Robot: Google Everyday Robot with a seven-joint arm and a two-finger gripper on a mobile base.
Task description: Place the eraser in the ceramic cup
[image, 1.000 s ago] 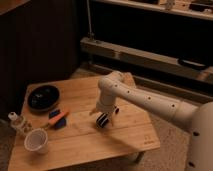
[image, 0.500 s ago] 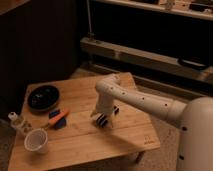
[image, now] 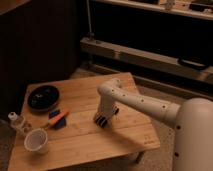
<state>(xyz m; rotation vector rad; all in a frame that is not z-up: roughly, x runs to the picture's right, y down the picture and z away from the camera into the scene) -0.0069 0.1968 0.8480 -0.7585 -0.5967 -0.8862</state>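
Pincer (image: 105, 117) has dropped onto the eraser (image: 100, 121) on the desk (image: 127, 136), grip I can't tell, so the lift toward the cup (image: 36, 140), well apart, looks next.

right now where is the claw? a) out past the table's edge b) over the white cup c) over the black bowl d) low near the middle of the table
d: the claw is low over the middle of the table, well apart from the ceramic cup at the near corner and from the black bowl at the far one.
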